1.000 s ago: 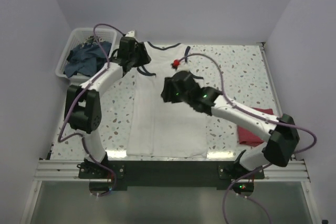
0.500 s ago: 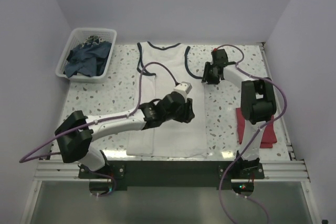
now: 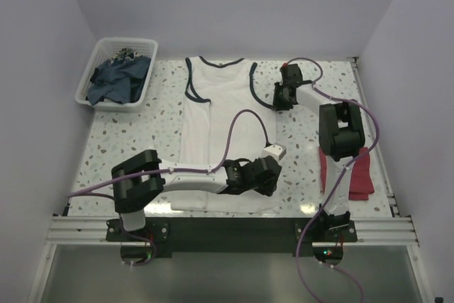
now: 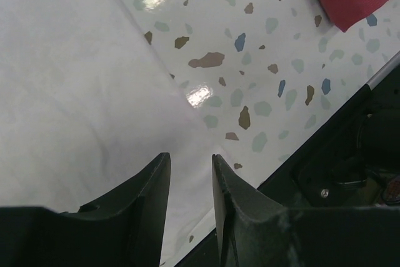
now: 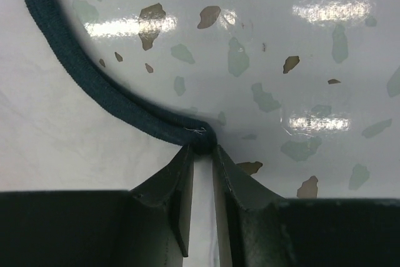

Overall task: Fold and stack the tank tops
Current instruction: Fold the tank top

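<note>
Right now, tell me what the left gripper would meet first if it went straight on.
Probably the side edge of the white tank top. The left gripper points down at it, with the speckled table right beside it. Depth is unclear.

Nothing readable here as far as I can see. No text, labels, brands or numbers show on the white top (image 3: 213, 125), the red top (image 3: 355, 175), the basket (image 3: 85, 84) at far left or the speckled table (image 3: 128, 140). The wrist views don't turn up any lettering either.
</note>
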